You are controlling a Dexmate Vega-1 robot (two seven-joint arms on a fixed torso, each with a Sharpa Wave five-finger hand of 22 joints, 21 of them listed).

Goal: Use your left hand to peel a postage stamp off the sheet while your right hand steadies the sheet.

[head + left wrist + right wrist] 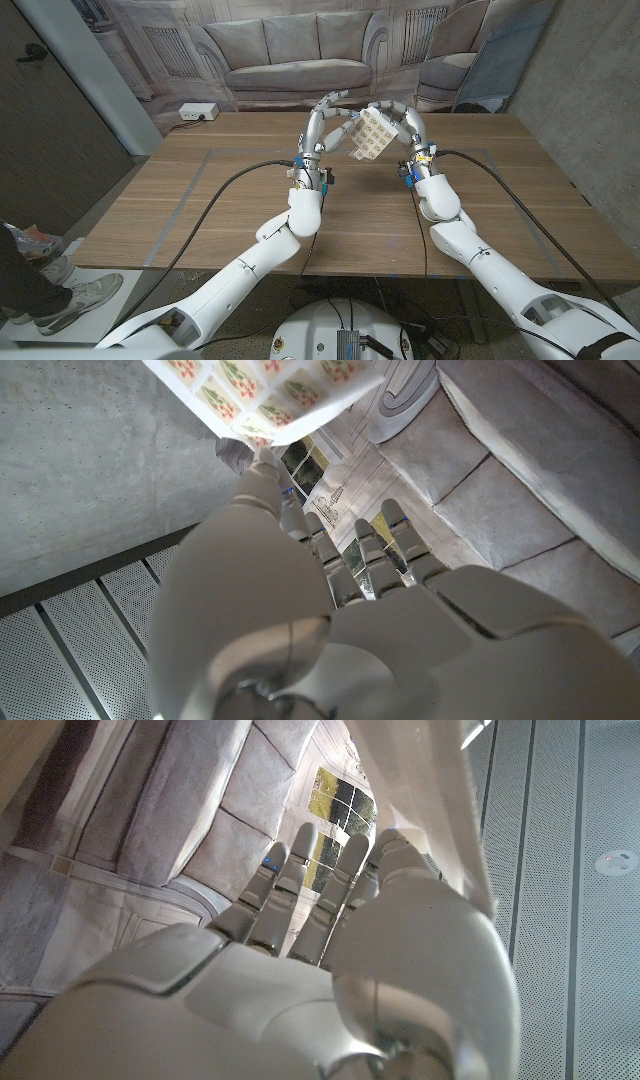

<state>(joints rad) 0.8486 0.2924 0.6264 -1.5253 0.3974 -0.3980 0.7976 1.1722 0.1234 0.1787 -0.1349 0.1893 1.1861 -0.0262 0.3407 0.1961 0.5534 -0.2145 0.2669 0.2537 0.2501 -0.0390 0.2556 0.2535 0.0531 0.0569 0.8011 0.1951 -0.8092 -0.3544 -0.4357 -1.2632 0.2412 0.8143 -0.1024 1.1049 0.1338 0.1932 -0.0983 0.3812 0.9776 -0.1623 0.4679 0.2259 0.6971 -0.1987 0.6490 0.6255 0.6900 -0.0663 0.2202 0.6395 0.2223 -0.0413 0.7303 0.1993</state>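
Note:
The stamp sheet, white with rows of small red-and-green stamps, is held up in the air over the far middle of the table, tilted. My right hand grips its right edge, fingers curled over the top. My left hand stands just left of the sheet with its fingers curved over toward it. In the left wrist view the stamp sheet sits at the tip of my left hand's thumb, which pinches its corner against the index finger. The right wrist view shows the sheet edge-on against my right hand.
The wooden table carries pale tape lines. A white socket box lies at its far left corner. Black cables run along both forearms. A sofa-printed backdrop hangs behind the table. A person's leg and shoes stand at the near left.

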